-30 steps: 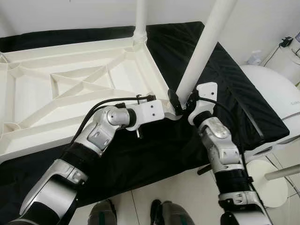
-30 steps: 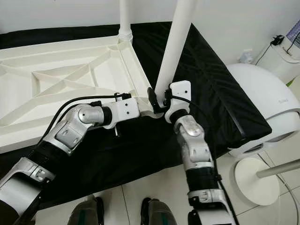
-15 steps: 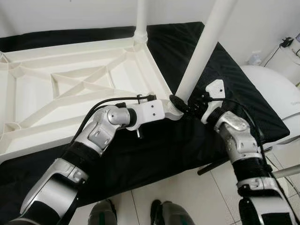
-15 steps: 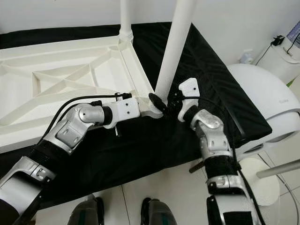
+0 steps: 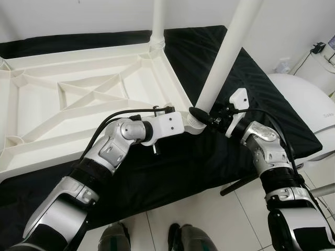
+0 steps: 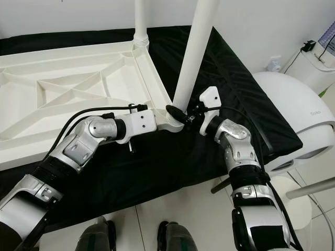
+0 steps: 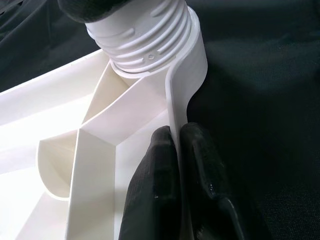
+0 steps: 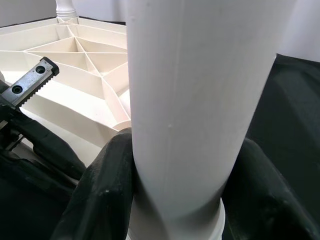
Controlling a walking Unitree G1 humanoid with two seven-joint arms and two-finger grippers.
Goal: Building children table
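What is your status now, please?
Left gripper pinched on tabletop rim. Right gripper clamped around table leg near its threaded socket. No obstruction seen.

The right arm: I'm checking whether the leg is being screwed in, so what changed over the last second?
The right hand, clamped on the base of the white leg, rolled its wrist and its elbow swung out to the right, consistent with twisting the leg. The left hand stayed pinching the tabletop rim beside the threaded socket; tabletop and far leg unmoved.
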